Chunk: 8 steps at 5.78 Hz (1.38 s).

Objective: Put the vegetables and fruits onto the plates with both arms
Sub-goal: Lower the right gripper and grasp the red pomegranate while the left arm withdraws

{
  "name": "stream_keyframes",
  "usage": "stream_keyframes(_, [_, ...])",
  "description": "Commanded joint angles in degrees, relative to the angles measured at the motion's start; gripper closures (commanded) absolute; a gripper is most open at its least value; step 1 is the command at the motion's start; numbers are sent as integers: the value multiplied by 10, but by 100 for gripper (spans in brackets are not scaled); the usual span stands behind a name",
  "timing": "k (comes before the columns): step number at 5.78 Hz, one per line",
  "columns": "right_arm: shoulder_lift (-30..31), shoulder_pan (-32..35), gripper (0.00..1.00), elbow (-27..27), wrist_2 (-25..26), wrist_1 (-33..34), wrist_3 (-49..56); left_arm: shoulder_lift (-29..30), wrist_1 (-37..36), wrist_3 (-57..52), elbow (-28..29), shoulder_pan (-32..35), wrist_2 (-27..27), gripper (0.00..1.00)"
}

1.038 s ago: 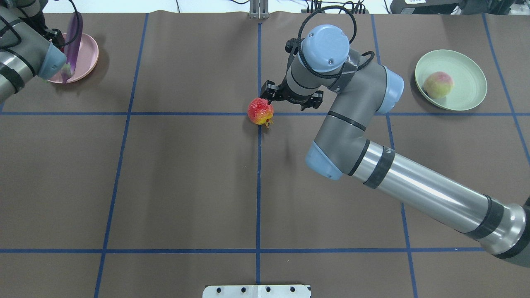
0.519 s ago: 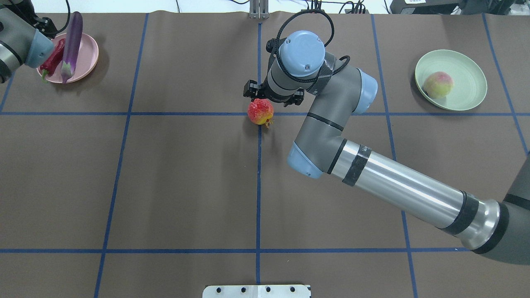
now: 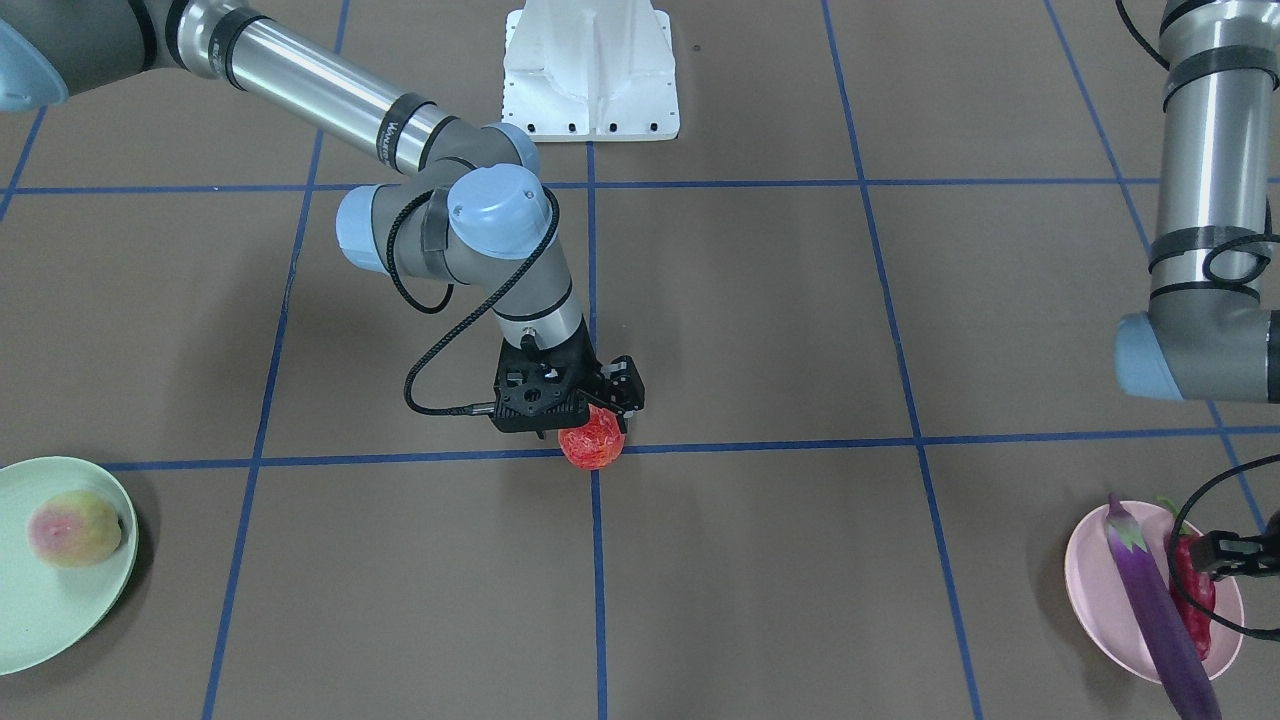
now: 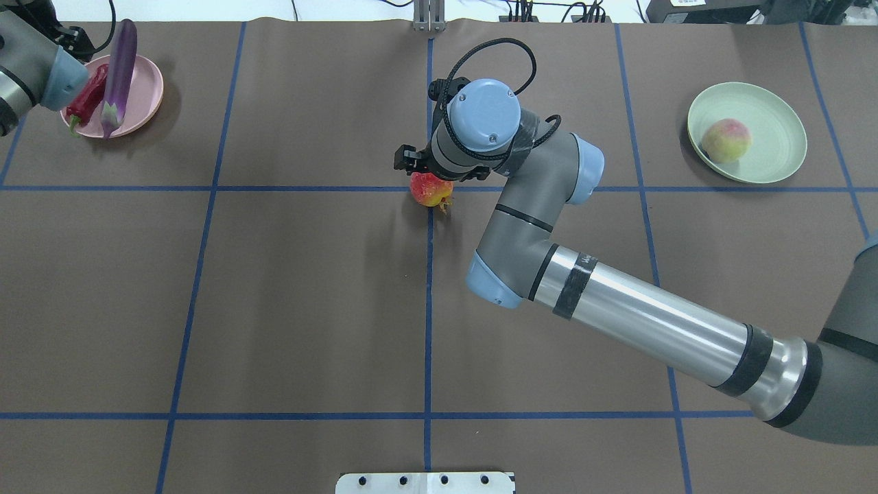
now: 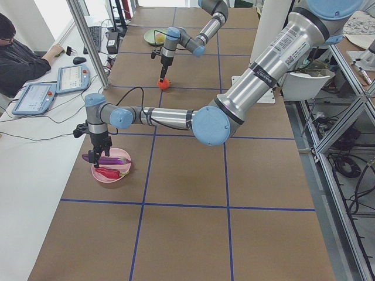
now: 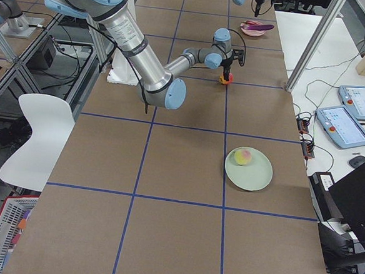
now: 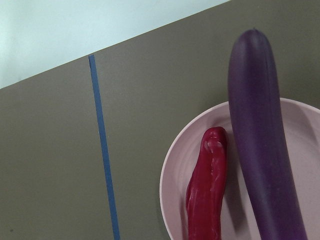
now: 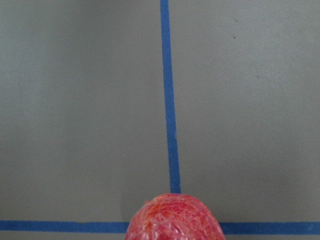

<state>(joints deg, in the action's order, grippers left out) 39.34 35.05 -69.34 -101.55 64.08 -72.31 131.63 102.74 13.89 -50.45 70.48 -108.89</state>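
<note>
The red-orange fruit (image 3: pixel 592 446) (image 4: pixel 431 194) lies on the table's middle tape cross. My right gripper (image 3: pixel 588 418) (image 4: pixel 433 175) hangs straight over it, open, its fingers low beside the fruit. The right wrist view shows only the fruit's top (image 8: pixel 175 221). The eggplant (image 3: pixel 1150 600) (image 4: pixel 118 68) and red chili pepper (image 3: pixel 1196 606) (image 4: pixel 88 100) lie side by side on the pink plate (image 3: pixel 1095 580) (image 4: pixel 147 92). My left gripper (image 3: pixel 1228 550) hovers just above them, empty and seemingly open. The peach (image 3: pixel 72 528) (image 4: pixel 727 139) sits on the green plate (image 3: pixel 40 620) (image 4: pixel 775 130).
The white robot base (image 3: pixel 590 70) stands at the table's near-robot edge. Blue tape lines grid the brown table. An operator (image 5: pixel 17 52) sits with tablets beyond the table's far side.
My right gripper moved left and down from beside the fruit to over it. My left arm drew back from the pink plate, uncovering the pepper.
</note>
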Motion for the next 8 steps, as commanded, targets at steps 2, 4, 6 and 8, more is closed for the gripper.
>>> stream_keyframes(2, [-2, -10, 1, 10, 6, -3, 0, -1, 0, 0, 0, 0, 0, 0])
stream_keyframes(4, [-2, -11, 65, 13, 8, -3, -4, -1, -3, 0, -10, 4, -2, 0])
stream_keyframes(6, [-2, -2, 100, 4, 6, -3, -3, -5, -63, -1, -88, 18, -67, 0])
stream_keyframes(8, [-2, 16, 100, -10, 1, -2, -1, -98, -188, -60, -309, 40, -84, 0])
